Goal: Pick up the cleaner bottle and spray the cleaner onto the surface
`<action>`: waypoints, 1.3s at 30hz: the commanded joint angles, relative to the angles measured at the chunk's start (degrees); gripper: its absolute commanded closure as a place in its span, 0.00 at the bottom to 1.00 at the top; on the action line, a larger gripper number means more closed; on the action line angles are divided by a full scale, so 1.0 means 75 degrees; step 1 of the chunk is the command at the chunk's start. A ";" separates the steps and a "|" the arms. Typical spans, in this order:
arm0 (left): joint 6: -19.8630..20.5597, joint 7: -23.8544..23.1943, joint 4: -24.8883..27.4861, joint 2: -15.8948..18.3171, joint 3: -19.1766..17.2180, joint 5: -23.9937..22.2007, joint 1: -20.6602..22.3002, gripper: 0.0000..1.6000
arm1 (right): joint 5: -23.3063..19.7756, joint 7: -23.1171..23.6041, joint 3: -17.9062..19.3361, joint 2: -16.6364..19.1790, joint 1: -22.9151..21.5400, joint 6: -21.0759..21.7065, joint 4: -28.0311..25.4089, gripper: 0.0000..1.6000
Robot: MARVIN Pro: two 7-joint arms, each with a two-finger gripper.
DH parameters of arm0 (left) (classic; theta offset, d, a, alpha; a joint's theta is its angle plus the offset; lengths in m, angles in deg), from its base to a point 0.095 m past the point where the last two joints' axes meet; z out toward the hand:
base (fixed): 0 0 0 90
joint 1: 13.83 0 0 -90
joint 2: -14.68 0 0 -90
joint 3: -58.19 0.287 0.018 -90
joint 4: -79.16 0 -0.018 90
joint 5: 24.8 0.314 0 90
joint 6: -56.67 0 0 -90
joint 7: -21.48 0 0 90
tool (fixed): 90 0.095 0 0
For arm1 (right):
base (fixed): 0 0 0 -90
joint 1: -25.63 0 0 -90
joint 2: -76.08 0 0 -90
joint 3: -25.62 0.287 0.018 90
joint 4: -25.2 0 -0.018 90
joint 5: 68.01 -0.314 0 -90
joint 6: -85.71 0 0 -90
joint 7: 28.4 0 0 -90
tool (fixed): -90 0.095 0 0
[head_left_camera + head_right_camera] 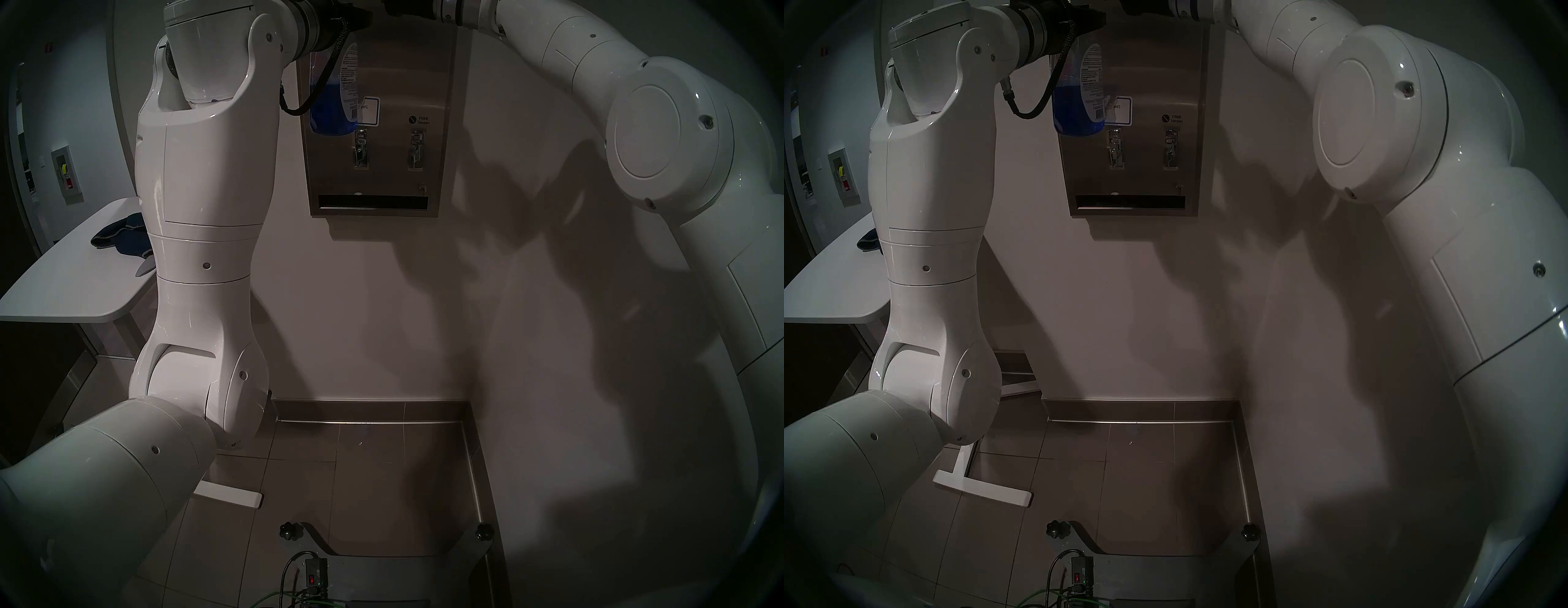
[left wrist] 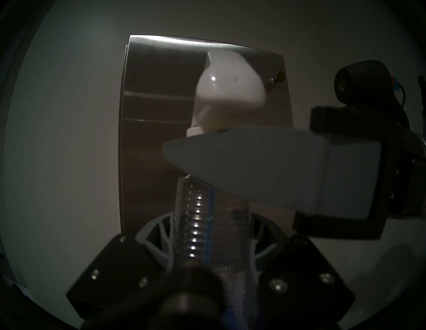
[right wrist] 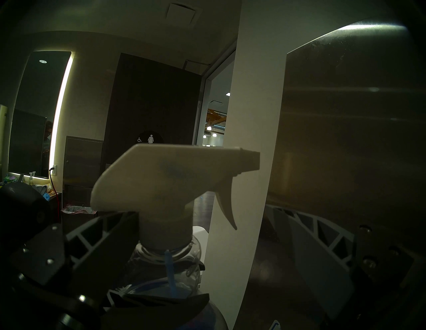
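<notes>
You are holding the bottle (image 1: 335, 97) up high in front of the dispenser (image 1: 407, 85), its blue cleaner (image 1: 1076, 110) sitting in the lower part and the white spray head (image 3: 175, 175) at the top, nozzle pointing toward the steel front. The left gripper (image 2: 207, 248) is pinching the bottle's ribbed neck, fingers pressed in on both sides, so the pickup looks done and you are in the spraying step. The right gripper (image 3: 207, 230) is standing spread wide around the spray head, one finger (image 3: 96, 232) behind it and the other finger (image 3: 322, 248) out in front near the steel, neither one touching the trigger (image 3: 227, 207) as far as the wrist view shows. No foamy streak is showing on the steel in any view, so you are likely yet to fire. Next, you are probably going to close the right fingers so the front one pulls the trigger back while the left keeps the neck steady; watch that the squeeze is not twisting the nozzle off the dispenser and onto the wall (image 1: 509, 297). The cloth (image 1: 123, 237) is lying on the table (image 1: 63, 288), well apart to your left.
</notes>
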 commanded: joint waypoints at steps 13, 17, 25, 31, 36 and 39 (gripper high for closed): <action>-0.0039 -0.0003 0.0264 -0.0001 -0.0010 -0.0006 0.0454 1.00 | -0.0030 -0.0214 0.0040 -0.0189 -0.0392 0.0083 -0.0285 0.00; -0.0039 -0.0002 0.0264 0.0000 -0.0010 -0.0008 0.0455 1.00 | -0.0026 -0.0235 0.0037 -0.0193 -0.0382 0.0087 -0.0288 0.10; -0.0039 0.0022 0.0254 -0.0007 -0.0008 -0.0005 0.0462 1.00 | -0.0012 -0.0223 0.0031 -0.0176 -0.0373 0.0083 -0.0285 1.00; -0.0039 0.0030 0.0251 -0.0008 -0.0007 -0.0005 0.0463 1.00 | -0.0015 -0.0219 0.0035 -0.0159 -0.0371 0.0077 -0.0281 1.00; -0.0039 0.0034 0.0252 -0.0008 -0.0006 -0.0008 0.0465 1.00 | -0.0002 -0.0247 0.0023 -0.0156 -0.0379 0.0074 -0.0281 0.00; -0.0039 0.0032 0.0256 -0.0006 -0.0005 -0.0012 0.0464 1.00 | -0.0004 -0.0288 0.0025 -0.0155 -0.0382 0.0064 -0.0284 0.00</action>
